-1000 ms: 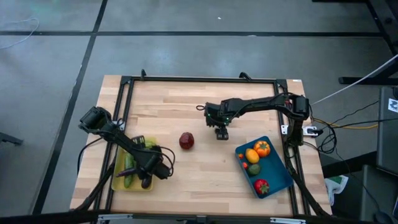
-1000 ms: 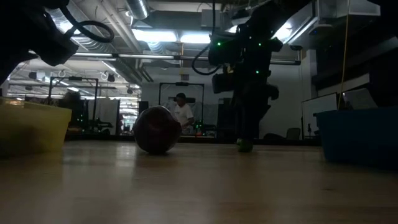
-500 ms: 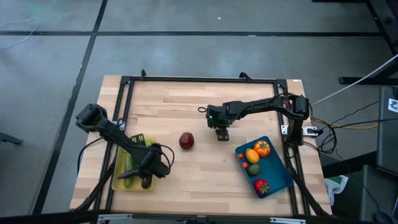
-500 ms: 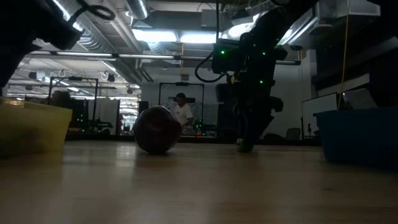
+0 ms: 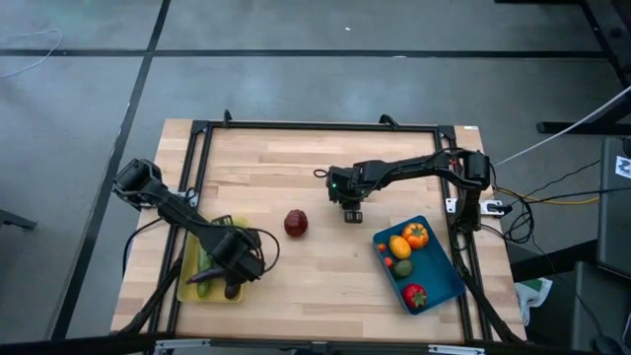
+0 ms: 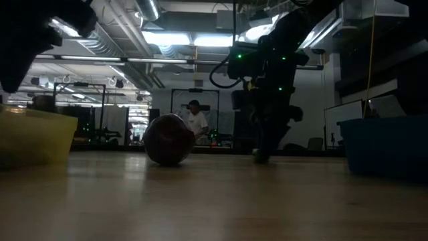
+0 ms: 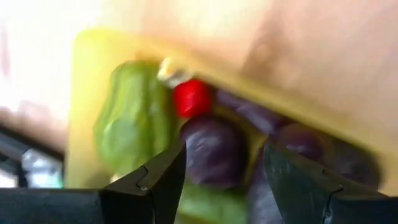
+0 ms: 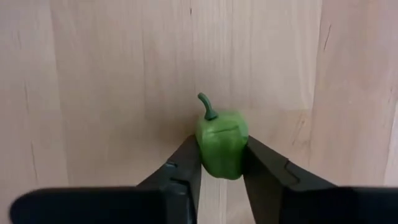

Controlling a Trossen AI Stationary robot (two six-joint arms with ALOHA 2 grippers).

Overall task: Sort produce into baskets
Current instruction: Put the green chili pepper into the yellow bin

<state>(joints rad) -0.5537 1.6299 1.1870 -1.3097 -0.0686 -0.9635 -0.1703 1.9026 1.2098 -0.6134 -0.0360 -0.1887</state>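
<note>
A green pepper lies on the wooden table right of its middle, and my right gripper is shut on it. A dark red apple rests on the table to its left. At the near left, the yellow basket holds a green pepper, purple eggplants and a small red piece. My left gripper hangs open above them, touching nothing. At the near right, the blue basket holds a yellow oval fruit, an orange pepper, an avocado and a red pepper. My right gripper pinches the green pepper by its two opposite sides, one finger on each. The fingers come steeply from above. The pepper's stem points away beyond the fingertips. In the low view the pepper sits at table level.
A black metal frame runs around the table's edges. Bare wood lies between the apple and the blue basket and along the far side. In the low view a person stands far off in the room behind the table.
My right gripper has sunk slightly and shut on the green pepper, which stays on the table. My left gripper has risen a little over the yellow basket and tipped to point more steeply down, still open.
</note>
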